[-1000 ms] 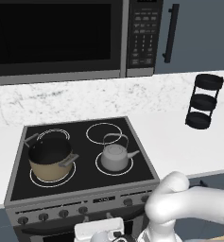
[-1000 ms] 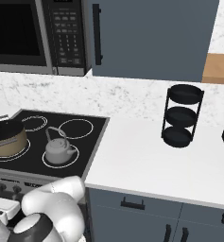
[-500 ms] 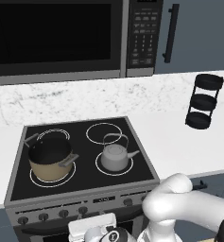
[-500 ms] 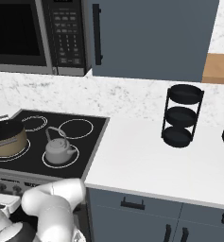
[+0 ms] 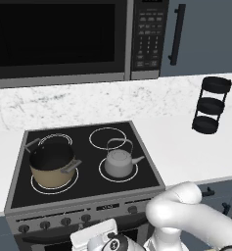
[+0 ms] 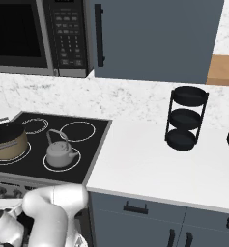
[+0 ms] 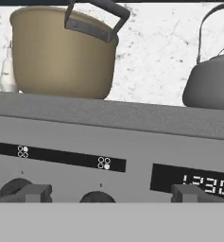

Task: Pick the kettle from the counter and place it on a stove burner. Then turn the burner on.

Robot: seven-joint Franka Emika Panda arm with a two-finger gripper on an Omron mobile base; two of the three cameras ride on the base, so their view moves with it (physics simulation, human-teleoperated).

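a: on the front-right burner (image 5: pixel 118 172) sits the kettle (image 5: pixel 119 162), inside the white ring, spout toward the right in the left base view.

b: upright?

a: yes, wire handle arched over the lid. from the right base view the kettle (image 6: pixel 61 154) is just right of the pot (image 6: pixel 7 142), the two apart.

b: and the pot?

a: tan, no lid, on the front-left ring (image 5: pixel 54 182) of the cooktop (image 5: pixel 86 193). the hand view looks at the stove front from low down: pot (image 7: pixel 61 53) at upper left, kettle (image 7: pixel 211 82) at the right edge, both above the grey control panel (image 7: pixel 108 142).

b: gripper?

a: released, jaws wide, nothing between them. its tips (image 7: pixel 106 194) stand at the bottom of the hand view, facing the panel with knobs (image 7: pixel 97 197) just below the burner marks and a lit display (image 7: pixel 198 181) to the right. i can't tell if a tip touches a knob.

b: anything else?

a: white counter (image 6: pixel 150 164) right of the stove with a black three-tier rack (image 6: pixel 184 118) on it, a microwave (image 5: pixel 73 39) above the cooktop.
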